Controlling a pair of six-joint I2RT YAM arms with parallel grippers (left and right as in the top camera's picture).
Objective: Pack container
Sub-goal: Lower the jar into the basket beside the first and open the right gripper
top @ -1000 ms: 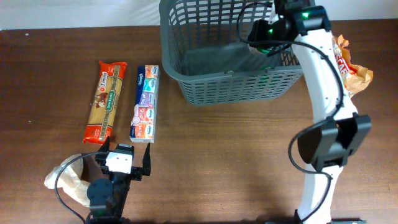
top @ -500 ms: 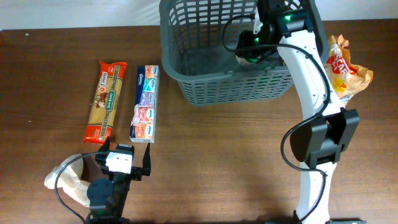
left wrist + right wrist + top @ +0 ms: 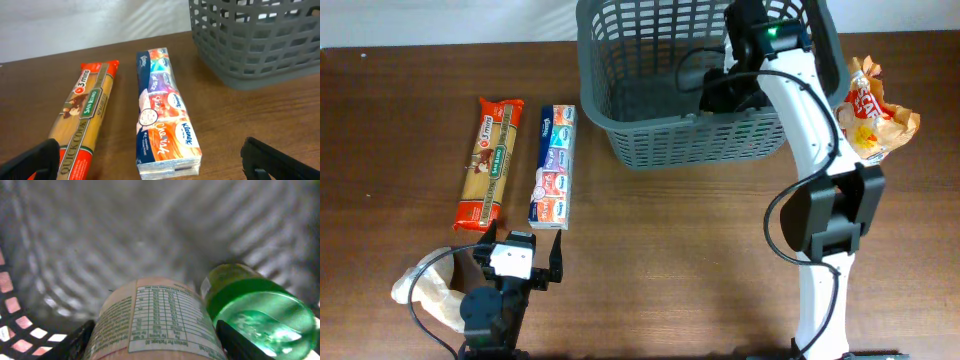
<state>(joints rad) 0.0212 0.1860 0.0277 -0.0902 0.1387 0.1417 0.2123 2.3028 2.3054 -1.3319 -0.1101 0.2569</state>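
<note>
**Overhead view.** Container: dark grey lattice basket, standing at the far edge of the table, centre-right. Right arm reached over the container's front rim, near its right corner, with the right pincer down inside it; grip not legible from above. Snack bag: orange and red, on the table just right of the container. Pasta packet and tissue pack: laid side by side, lengthwise, left of the container, the tissue pack close to it. Left pincer: near the front edge, short of the tissue pack, beside a crumpled pale bag.

**Left wrist view.** Left pincer's fingers stood wide apart at the lower corners, gripping nothing. Pasta packet and tissue pack lay ahead, container beyond at the right.

**Right wrist view.** Right pincer was closed on a labelled bottle, one finger on each side. Green bottle: just beside it, right. Container floor lay behind both.
</note>
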